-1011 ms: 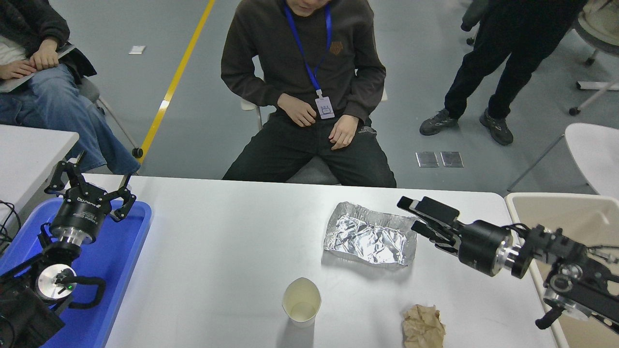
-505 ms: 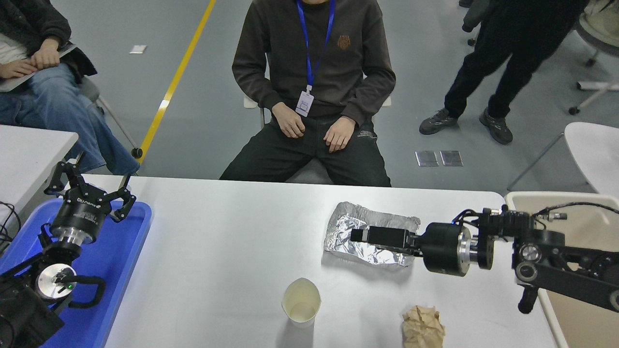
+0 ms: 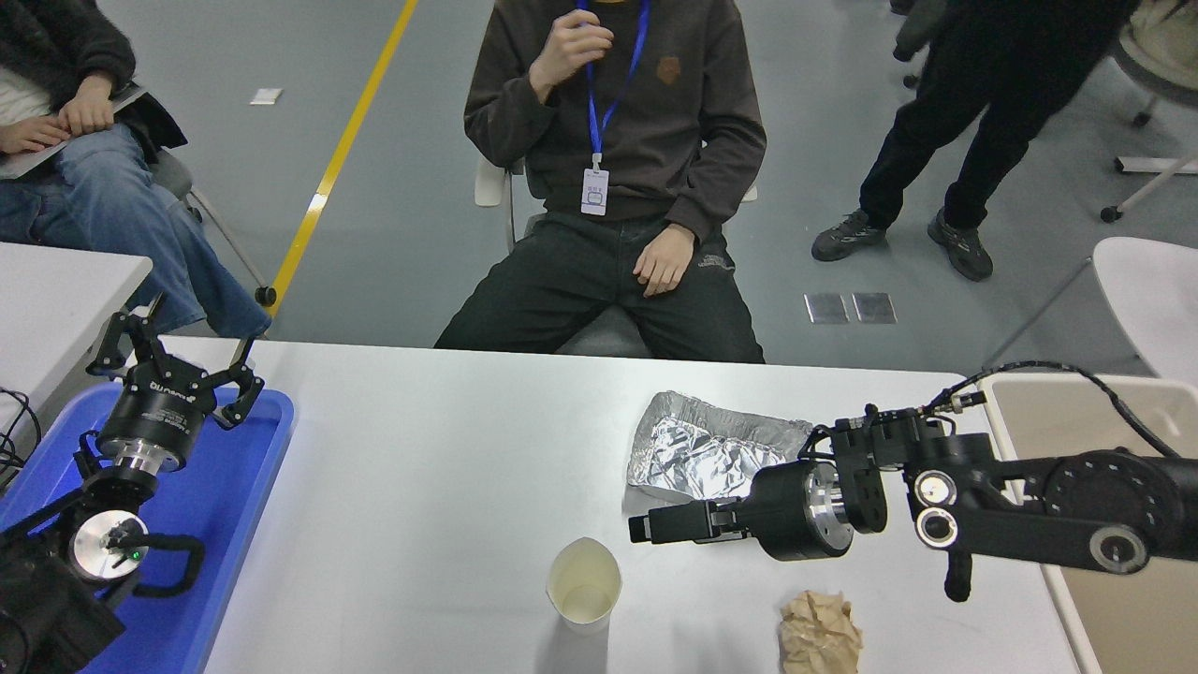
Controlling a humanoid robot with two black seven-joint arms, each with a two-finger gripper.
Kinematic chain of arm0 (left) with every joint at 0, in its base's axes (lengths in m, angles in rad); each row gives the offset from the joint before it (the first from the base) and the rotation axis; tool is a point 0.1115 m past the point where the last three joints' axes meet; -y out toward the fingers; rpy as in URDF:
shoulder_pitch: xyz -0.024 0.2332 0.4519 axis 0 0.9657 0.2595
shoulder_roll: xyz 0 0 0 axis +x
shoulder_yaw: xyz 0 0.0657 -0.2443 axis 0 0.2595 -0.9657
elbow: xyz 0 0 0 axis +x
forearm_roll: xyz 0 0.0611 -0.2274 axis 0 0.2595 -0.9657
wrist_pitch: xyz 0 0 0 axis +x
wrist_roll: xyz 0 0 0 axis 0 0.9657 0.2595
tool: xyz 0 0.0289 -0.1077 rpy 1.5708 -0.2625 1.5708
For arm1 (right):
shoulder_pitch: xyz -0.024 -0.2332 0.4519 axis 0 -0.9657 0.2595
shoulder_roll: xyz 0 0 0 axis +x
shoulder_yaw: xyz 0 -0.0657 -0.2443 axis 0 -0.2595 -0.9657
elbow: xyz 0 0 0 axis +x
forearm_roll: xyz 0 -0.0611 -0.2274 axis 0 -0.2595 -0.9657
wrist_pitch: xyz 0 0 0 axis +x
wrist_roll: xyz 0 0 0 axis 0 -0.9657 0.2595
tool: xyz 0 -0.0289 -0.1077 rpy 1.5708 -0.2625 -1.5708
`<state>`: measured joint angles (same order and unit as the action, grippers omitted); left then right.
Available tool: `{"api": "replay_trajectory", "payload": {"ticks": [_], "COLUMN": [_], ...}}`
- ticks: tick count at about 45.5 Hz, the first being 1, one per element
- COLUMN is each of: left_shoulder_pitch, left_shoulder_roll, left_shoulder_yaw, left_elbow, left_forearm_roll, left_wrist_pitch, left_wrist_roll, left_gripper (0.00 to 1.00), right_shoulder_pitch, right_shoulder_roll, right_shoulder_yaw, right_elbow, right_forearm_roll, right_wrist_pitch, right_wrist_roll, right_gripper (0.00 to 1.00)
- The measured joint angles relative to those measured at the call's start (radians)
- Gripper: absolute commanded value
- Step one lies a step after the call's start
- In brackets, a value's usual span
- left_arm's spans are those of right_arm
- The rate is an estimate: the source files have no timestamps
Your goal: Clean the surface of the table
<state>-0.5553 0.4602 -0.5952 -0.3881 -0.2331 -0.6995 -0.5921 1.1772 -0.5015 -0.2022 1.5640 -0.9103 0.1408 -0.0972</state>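
Right gripper (image 3: pixel 640 529), whether parted or closed I cannot tell, points left toward the paper cup (image 3: pixel 584 580), nearer than the foil tray (image 3: pixel 697 454)

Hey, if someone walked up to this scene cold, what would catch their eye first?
Probably the right gripper, reaching in low from the right over the table surface between the crumpled foil tray and the paper cup. Next, the crumpled brown paper ball at the near edge, and the left gripper, parked open over the blue tray at far left.
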Motion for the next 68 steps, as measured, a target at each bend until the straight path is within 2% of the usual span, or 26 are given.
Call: {"api": "replay_trajectory", "payload": {"ticks": [23, 45, 68], "left_shoulder_pitch": [0.0, 0.0, 0.0], "left_shoulder_roll": [0.0, 0.0, 0.0], "left_shoulder_yaw": [0.0, 0.0, 0.0], "left_elbow": [0.0, 0.0, 0.0], "left_forearm_roll": [0.0, 0.0, 0.0], "left_wrist_pitch": [0.0, 0.0, 0.0], "left_wrist_roll": [0.0, 0.0, 0.0], "left_gripper": [1.0, 1.0, 1.0], "right_shoulder_pitch": [0.062, -0.027, -0.077], "right_shoulder_roll": [0.162, 0.234, 0.337], "right_shoulder_yaw": [-0.024, 0.002, 0.005], "right_elbow": [-0.068, -0.148, -0.224], "right_forearm_roll": [0.118, 0.06, 0.093], "right_wrist_pitch": [0.034, -0.038, -0.048], "right_wrist_roll": [-0.099, -0.183, -0.243], "right_gripper": [0.99, 0.99, 0.99]}}
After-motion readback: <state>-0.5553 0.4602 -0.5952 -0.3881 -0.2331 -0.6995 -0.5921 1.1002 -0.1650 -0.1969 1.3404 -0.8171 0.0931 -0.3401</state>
